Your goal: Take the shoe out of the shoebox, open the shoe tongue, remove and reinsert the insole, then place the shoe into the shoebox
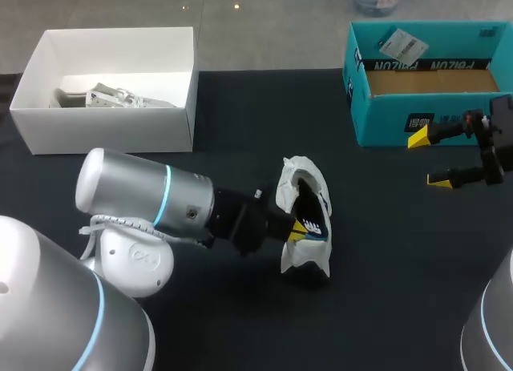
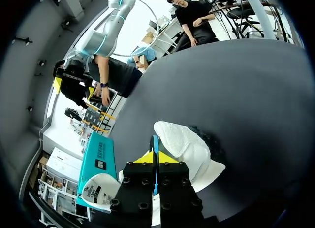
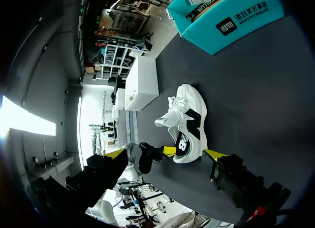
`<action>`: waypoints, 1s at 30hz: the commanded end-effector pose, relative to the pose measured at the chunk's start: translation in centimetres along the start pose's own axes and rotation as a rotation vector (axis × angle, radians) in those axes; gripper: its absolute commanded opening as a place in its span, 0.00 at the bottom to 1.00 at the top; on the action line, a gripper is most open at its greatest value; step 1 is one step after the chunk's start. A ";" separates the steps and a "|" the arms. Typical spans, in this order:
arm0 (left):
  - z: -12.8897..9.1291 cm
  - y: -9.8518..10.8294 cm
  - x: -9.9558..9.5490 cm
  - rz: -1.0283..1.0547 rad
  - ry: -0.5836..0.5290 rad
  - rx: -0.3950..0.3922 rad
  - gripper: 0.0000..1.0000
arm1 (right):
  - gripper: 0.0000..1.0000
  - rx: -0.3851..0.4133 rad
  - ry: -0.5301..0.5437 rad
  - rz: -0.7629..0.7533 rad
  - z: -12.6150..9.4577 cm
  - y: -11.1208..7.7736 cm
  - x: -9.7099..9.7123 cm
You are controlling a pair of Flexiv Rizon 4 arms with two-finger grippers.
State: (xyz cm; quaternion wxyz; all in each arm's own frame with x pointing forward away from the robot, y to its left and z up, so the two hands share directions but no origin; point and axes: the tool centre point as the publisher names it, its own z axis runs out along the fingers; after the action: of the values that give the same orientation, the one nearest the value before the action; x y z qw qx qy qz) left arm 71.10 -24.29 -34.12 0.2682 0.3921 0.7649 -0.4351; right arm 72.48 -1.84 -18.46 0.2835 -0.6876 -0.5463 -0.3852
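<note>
A white shoe with a dark side mark lies in the middle of the black table, its opening turned toward my left arm. My left gripper is at that opening, its yellow tips shut on the thin blue edge of the insole; the white upper lies just beside the fingers. My right gripper hangs open and empty at the right, near the teal box. From the right wrist, the shoe lies ahead of the open right gripper.
A white shoebox at the back left holds a second pale shoe. The open teal box stands at the back right, close behind my right gripper. It shows in the wrist views too, teal box and teal box.
</note>
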 end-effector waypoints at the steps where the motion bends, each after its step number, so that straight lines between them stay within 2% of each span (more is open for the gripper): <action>1: 0.4 0.1 -0.1 -0.007 0.019 -0.017 0.00 | 1.00 -0.003 -0.003 0.001 0.0 -0.1 0.0; 4: 0.1 0.1 0.0 -0.015 0.011 -0.022 0.42 | 1.00 -0.003 -0.003 0.001 0.0 -0.1 0.0; 6: -0.4 0.0 -0.1 -0.016 0.007 -0.024 0.95 | 1.00 -0.003 -0.003 0.001 0.0 -0.1 0.0; 7: -0.7 -0.1 -0.2 -0.016 0.003 -0.026 1.00 | 1.00 -0.003 -0.003 0.001 0.0 -0.1 0.0; 13: -2.1 -0.2 -1.1 0.003 -0.012 -0.038 0.99 | 1.00 -0.003 -0.003 0.001 0.0 -0.1 0.0; 17: -2.6 0.0 -1.8 0.028 -0.010 -0.051 0.85 | 1.00 -0.003 -0.003 0.001 0.0 -0.1 0.0; 19: -2.6 0.0 -2.1 0.034 -0.005 -0.050 0.73 | 1.00 -0.003 -0.003 0.001 0.0 -0.1 0.0; 20: -2.6 -0.1 -2.2 0.044 0.000 -0.049 0.55 | 1.00 -0.003 -0.003 0.001 0.0 -0.1 0.0; 21: -2.6 -0.2 -2.4 0.058 0.015 -0.044 0.46 | 1.00 -0.003 -0.003 0.001 0.0 -0.1 0.0; 22: -2.6 -0.4 -2.7 0.072 0.022 -0.044 0.44 | 1.00 -0.003 -0.003 0.001 0.0 -0.1 0.0; 24: -2.8 -0.7 -3.4 0.111 0.052 -0.033 0.18 | 1.00 -0.003 -0.003 0.001 0.0 -0.1 0.0; 25: -2.9 -0.8 -3.8 0.136 0.075 -0.020 0.00 | 1.00 -0.003 -0.003 0.001 0.0 -0.1 0.0; 28: -3.4 -1.1 -5.1 0.242 0.174 0.012 0.00 | 1.00 -0.003 -0.003 0.001 0.0 -0.1 0.0; 30: -3.8 -1.2 -5.8 0.330 0.285 0.070 0.00 | 1.00 -0.003 -0.003 0.001 0.0 -0.1 0.0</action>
State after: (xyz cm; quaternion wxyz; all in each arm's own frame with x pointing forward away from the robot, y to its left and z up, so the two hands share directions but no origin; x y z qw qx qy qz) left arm 71.87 -23.94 -29.17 0.2913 0.4909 0.7244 -0.3864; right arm 72.48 -1.84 -18.46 0.2834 -0.6876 -0.5464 -0.3852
